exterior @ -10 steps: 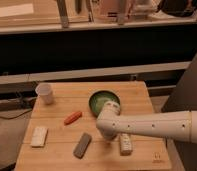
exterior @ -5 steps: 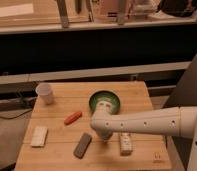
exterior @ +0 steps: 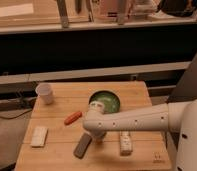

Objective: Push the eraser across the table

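A: Left side of the table (exterior: 62,107)?
B: One white cup (exterior: 44,93), far left corner. One pale cream block (exterior: 39,136), flat at the left edge, nearer the front.

A: Centre?
B: One orange carrot-like piece (exterior: 72,118). One eraser (exterior: 82,145), dark grey, lying front of centre.

A: Gripper?
B: Gripper (exterior: 96,136), fingers pressed together, low just beside the eraser's right end; contact not discernible.

A: Right?
B: One green bowl (exterior: 108,100) behind the arm. One white bottle (exterior: 124,142), on its side.

Matt wood-plank table (exterior: 57,112); matt grey eraser (exterior: 82,146); hand (exterior: 93,136) over eraser, smooth white casing.
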Controlling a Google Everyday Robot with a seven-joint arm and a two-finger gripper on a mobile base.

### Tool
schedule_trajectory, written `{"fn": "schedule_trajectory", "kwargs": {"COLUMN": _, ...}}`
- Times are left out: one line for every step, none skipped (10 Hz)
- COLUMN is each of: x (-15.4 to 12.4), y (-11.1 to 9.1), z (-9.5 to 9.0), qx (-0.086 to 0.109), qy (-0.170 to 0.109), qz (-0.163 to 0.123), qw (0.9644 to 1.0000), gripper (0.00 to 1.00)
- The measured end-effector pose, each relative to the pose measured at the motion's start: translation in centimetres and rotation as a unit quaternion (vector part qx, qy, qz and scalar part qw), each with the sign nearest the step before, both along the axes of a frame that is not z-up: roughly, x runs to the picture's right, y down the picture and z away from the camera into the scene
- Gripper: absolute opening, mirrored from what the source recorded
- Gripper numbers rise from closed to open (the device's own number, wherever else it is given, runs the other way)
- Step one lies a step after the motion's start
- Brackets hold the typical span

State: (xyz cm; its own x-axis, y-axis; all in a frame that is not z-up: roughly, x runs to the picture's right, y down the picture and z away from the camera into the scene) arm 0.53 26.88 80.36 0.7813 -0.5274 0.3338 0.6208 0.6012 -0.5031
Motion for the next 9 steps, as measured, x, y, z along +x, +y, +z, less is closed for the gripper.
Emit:
{"fn": "schedule_trajectory", "kwargs": {"x": -0.4, "y": 0.0, "z": 0.1, "qx": 0.001, "qy": -0.002, "qz": -0.006, "qw": 1.0000, "gripper": 0.00}}
{"fn": "schedule_trajectory", "kwargs": {"x": -1.6, "y": 0.0, "z": 0.2, "qx": 0.001, "qy": -0.008, "qz": -0.012, "qw": 0.9999, "gripper": 0.00}}
{"fn": "schedule_trajectory", "kwargs": {"x": -2.3, "y": 0.0, "z": 0.2, "qx": 0.001, "qy": -0.013, "qz": -0.017, "qw": 0.9998, "gripper": 0.00}}
{"fn": "schedule_trajectory", "kwargs": {"x": -2.2, "y": 0.0, "z": 0.2, "qx": 0.001, "qy": -0.012, "qz": -0.015, "qw": 0.9998, "gripper": 0.00}}
{"fn": "schedule_trajectory", "kwargs": {"x": -2.3, "y": 0.0, "z": 0.1, "qx": 0.001, "qy": -0.013, "qz": -0.015, "qw": 0.9998, "gripper": 0.00}}
{"fn": "schedule_trajectory", "kwargs": {"x": -2.3, "y": 0.0, "z": 0.1, "qx": 0.000, "qy": -0.013, "qz": -0.015, "qw": 0.9998, "gripper": 0.00}}
{"fn": "schedule_trajectory", "kwargs": {"x": -2.4, "y": 0.0, "z": 0.1, "qx": 0.000, "qy": -0.013, "qz": -0.016, "qw": 0.9998, "gripper": 0.00}}
{"fn": "schedule_trajectory", "kwargs": {"x": -2.5, "y": 0.0, "z": 0.2, "qx": 0.000, "qy": -0.012, "qz": -0.020, "qw": 0.9997, "gripper": 0.00}}
{"fn": "schedule_trajectory", "kwargs": {"x": -4.0, "y": -0.2, "z": 0.4, "qx": 0.000, "qy": -0.020, "qz": -0.033, "qw": 0.9993, "gripper": 0.00}}
